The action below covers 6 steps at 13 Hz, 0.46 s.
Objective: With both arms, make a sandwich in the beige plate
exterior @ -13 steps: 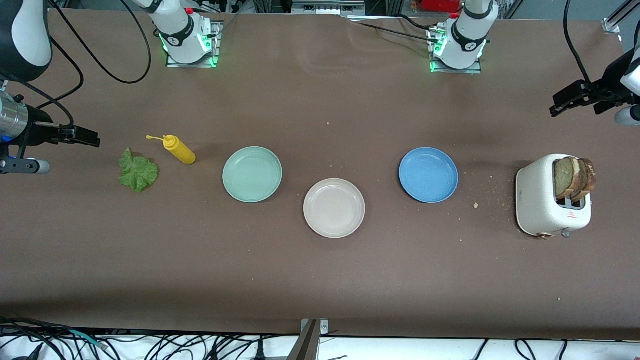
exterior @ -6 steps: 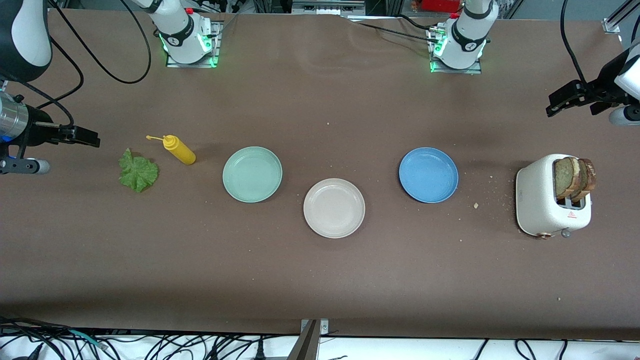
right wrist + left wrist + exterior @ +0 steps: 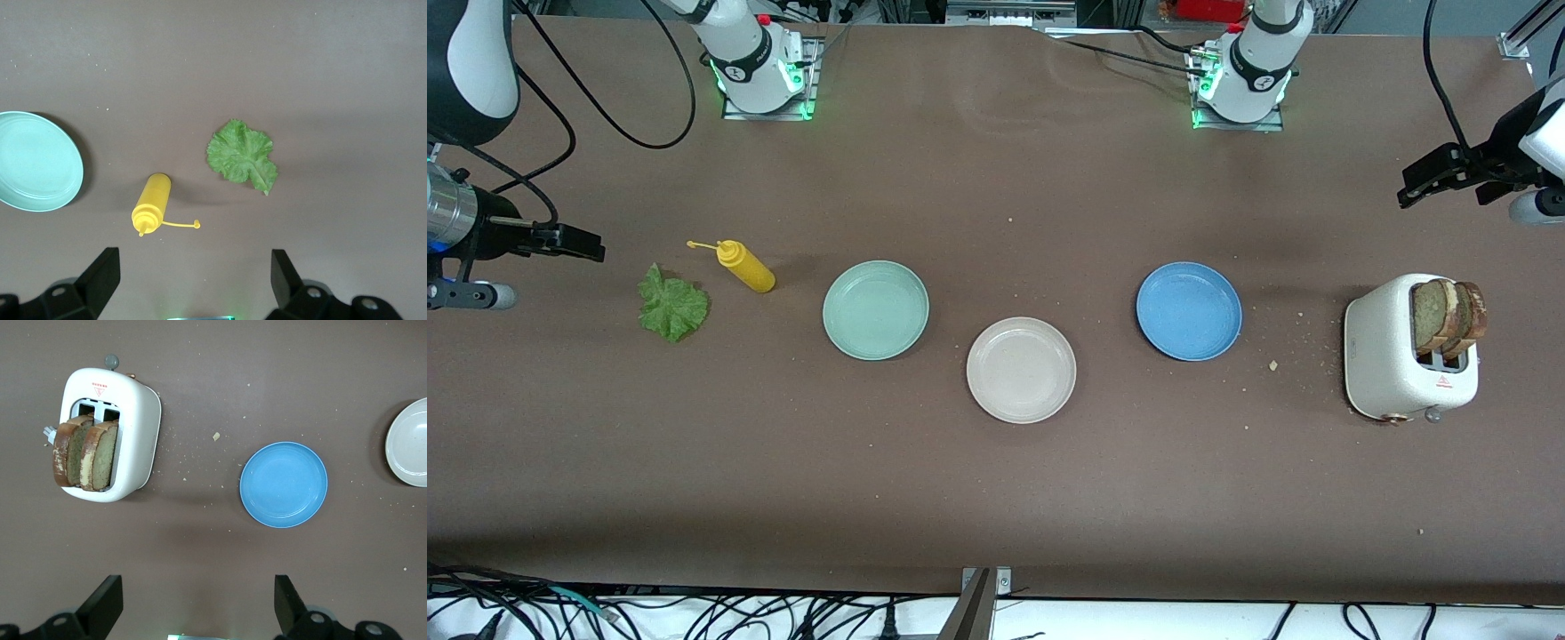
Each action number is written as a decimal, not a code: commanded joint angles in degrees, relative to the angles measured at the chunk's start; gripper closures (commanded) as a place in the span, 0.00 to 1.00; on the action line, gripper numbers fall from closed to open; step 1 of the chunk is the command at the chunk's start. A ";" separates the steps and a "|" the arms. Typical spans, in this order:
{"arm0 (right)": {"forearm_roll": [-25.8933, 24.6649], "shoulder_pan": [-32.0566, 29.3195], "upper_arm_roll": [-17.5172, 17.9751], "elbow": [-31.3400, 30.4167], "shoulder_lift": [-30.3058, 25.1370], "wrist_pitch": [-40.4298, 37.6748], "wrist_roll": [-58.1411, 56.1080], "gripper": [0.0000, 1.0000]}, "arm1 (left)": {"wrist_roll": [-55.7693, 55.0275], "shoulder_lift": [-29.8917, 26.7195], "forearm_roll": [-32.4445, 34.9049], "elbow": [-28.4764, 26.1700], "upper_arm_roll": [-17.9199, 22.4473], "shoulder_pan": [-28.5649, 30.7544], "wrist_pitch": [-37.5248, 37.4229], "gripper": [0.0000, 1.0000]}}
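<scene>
Over the tabletop's ends both grippers, left gripper and right gripper, hang with jaws wide and empty; take the bread slices by their top edges, lifting straight from the toaster toward the beige plate.

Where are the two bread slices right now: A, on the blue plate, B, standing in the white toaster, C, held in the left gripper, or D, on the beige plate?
B: both bread slices stand upright in the slots of the white toaster, and the beige plate holds nothing.
</scene>
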 commanded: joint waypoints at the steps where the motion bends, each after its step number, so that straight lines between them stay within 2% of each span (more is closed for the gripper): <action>1: 0.20 -0.15 0.12 -0.34 -0.48 0.26 0.57 0.00 | -0.23 0.43 -1.22 0.92 0.20 -0.24 0.01 0.00; 6: 0.20 -0.15 0.12 -0.34 -0.48 0.26 0.57 0.00 | -0.32 0.69 -1.13 1.10 -0.32 -0.24 0.09 0.00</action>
